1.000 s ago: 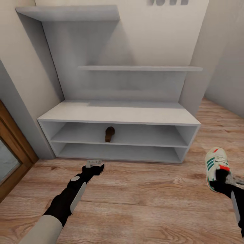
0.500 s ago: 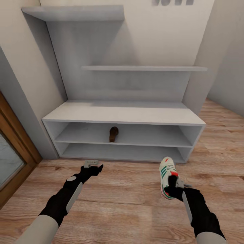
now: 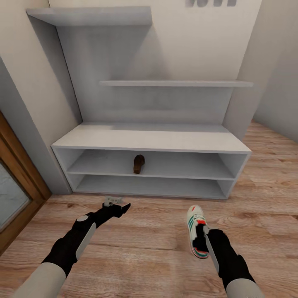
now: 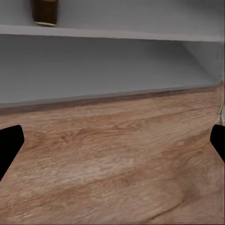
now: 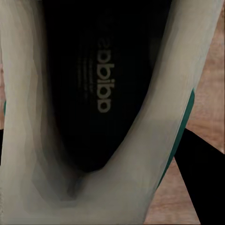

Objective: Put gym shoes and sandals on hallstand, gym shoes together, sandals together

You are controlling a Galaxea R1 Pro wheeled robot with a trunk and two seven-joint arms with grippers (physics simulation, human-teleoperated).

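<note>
A: If pinched only at the heel rim, as seems the case, could swing or slip free on the way up. Right gripper [image 3: 201, 232] closed on the gym shoe [image 3: 193, 225], toe pointing ahead of the fingers toward the hallstand [image 3: 149, 142], apparently held clear of the corridor floor [image 3: 145, 252].

B: Agreed. Looking along those fingers, mostly dark insole and pale lining; hard to judge how deep the hold goes. Also worth fearing: clipping the bench edge with the toe while reaching into a cubby, and knocking the shoe loose.

A: And the left gripper [image 3: 118, 205]?

B: Spread wide, holding nothing. Black fingertips [image 4: 9, 147] far apart over bare planks, low before the bottom cubby. One sandal [image 3: 138, 164] already sitting in the upper cubby, ahead of and above that gripper, well apart from it.

A: Against half a second back?

B: Same camera pose. Shoe and right gripper drawn closer to the left gripper and nearer the body. Left gripper barely shifted. Sandal unmoved.

A: Against a full second back?

B: Shoe then far out to the right. View itself turned slightly since, so partly camera movement.
</note>
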